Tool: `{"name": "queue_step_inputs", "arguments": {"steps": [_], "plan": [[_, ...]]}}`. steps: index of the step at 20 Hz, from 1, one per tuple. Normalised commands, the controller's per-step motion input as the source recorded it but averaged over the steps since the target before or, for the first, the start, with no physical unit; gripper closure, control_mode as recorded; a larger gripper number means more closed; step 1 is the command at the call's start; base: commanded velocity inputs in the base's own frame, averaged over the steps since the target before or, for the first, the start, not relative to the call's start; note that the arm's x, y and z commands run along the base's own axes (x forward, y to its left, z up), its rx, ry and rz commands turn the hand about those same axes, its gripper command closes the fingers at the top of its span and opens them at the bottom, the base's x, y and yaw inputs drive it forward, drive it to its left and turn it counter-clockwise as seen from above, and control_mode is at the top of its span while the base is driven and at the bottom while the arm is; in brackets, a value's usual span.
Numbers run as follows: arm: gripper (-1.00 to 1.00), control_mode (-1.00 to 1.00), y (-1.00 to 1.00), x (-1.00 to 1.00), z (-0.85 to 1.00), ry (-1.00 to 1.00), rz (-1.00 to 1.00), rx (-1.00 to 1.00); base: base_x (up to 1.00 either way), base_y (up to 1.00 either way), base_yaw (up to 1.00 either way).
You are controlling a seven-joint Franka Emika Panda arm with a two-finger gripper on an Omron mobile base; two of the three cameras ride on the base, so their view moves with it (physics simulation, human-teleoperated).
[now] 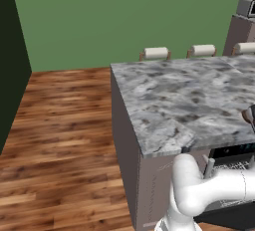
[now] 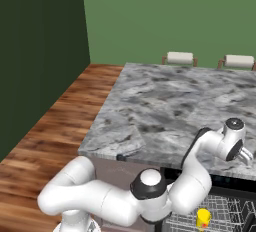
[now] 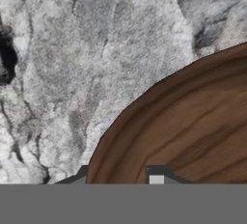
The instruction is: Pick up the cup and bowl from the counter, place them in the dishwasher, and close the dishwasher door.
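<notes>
End effector (image 3: 120, 179) straddles the rim of the brown wooden bowl (image 3: 193, 131), one finger inside, one outside, clamped on it. Bowl sits on the marbled tabletop (image 3: 72, 73). Yellow cup (image 2: 202, 219) stands in the dishwasher rack (image 2: 225, 213).

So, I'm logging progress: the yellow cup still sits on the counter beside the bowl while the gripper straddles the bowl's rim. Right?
Not quite. The right base view shows the yellow cup already in the dishwasher rack, not on the counter. The rest holds: in the hand view the gripper straddles the rim of the bowl.
</notes>
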Motion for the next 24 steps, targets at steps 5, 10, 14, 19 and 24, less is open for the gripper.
{"name": "queue_step_inputs", "arguments": {"steps": [5, 10, 14, 19, 24], "plan": [[1.0, -1.0, -0.15, 0.01, -0.05, 0.0, 0.0, 0.0, 0.0, 0.0, 0.0], [1.0, -1.0, -0.01, -0.35, 0.0, -0.06, 0.0, 0.0, 0.0, 0.0, 0.0], [1.0, -1.0, 0.07, -0.71, 0.0, -0.17, 0.0, 0.0, 0.0, 0.0, 0.0], [1.0, -1.0, 0.35, -0.6, -0.01, -0.17, 0.0, -0.06, 0.0, 0.0, 0.0], [1.0, -1.0, 0.41, -0.52, -0.08, -0.14, 0.0, -0.07, 0.0, 0.0, 0.0]]}}
